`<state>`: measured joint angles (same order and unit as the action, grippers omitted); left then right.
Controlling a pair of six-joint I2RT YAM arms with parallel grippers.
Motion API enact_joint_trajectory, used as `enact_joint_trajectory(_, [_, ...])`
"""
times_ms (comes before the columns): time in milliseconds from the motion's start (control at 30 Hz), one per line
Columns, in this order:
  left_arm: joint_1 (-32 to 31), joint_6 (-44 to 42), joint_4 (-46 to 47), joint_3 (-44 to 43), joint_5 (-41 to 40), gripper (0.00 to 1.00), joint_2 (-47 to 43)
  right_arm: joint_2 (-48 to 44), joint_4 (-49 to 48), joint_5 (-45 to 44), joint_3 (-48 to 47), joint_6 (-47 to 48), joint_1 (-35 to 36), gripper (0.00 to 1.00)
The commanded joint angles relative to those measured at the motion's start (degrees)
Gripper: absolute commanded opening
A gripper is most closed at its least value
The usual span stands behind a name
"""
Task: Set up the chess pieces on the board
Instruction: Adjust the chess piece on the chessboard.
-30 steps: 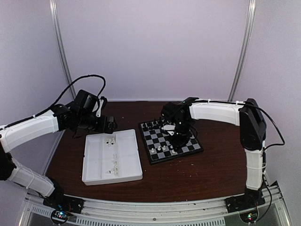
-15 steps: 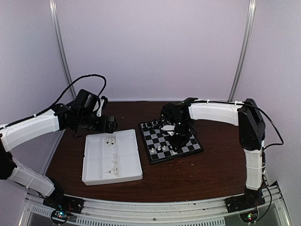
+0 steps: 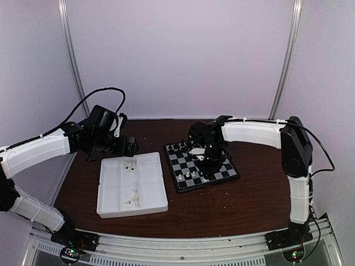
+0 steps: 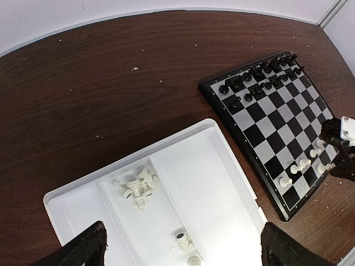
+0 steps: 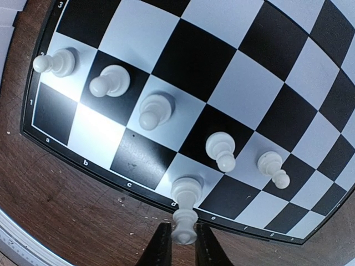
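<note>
The white chess piece stands upright between the right tool's narrow fingers, on the board's edge row; grip unclear.

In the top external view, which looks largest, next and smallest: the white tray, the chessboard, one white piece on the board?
1. white tray
2. board, only slightly smaller; the tray lies nearer the camera, so this order is unsure
3. white chess piece, by far the smallest

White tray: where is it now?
Top view: the white tray lies left of centre, just beside the board, with the left end effector near its far edge.
</note>
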<state>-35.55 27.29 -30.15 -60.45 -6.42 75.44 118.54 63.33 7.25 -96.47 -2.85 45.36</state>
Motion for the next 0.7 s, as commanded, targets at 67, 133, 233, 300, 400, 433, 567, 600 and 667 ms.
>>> enact_joint_trajectory(67, [0.4,-0.6,0.4,-0.6,0.2,0.97,-0.6,0.8,0.0,-0.8,-1.4,0.3,0.5,0.17])
enact_joint_trajectory(133, [0.4,-0.7,0.3,-0.6,0.2,0.97,-0.6,0.8,-0.1,-0.9,-1.5,0.2,0.5,0.17])
enact_joint_trajectory(233, [0.4,-0.7,0.3,-0.6,0.1,0.97,-0.6,0.7,-0.5,-1.1,-1.4,0.1,0.5,0.17])
enact_joint_trajectory(300, [0.4,-0.5,0.2,-0.6,0.1,0.97,-0.4,0.8,-0.5,-1.3,-1.5,0.1,0.5,0.19])
enact_joint_trajectory(400, [0.4,0.1,-0.4,-0.8,-0.3,0.97,0.0,0.4,-0.7,-1.8,-1.5,0.1,0.5,0.33])
enact_joint_trajectory(433, [0.4,0.4,-0.7,-0.9,-0.3,0.97,0.2,-0.1,-0.9,-2.0,-1.3,0.2,0.6,0.37])
enact_joint_trajectory(567, [0.4,1.2,-3.1,-2.1,-1.0,0.93,2.5,-3.1,-2.1,-2.3,-0.5,0.5,0.6,0.41])
enact_joint_trajectory(600, [0.5,1.7,-3.8,-2.5,-1.3,0.91,3.2,-4.1,-2.5,-2.2,-0.3,0.6,0.6,0.41])
enact_joint_trajectory(667, [1.3,3.0,-4.6,-2.9,-0.6,0.85,5.0,-6.0,-3.2,-2.1,0.1,0.8,0.6,0.41])
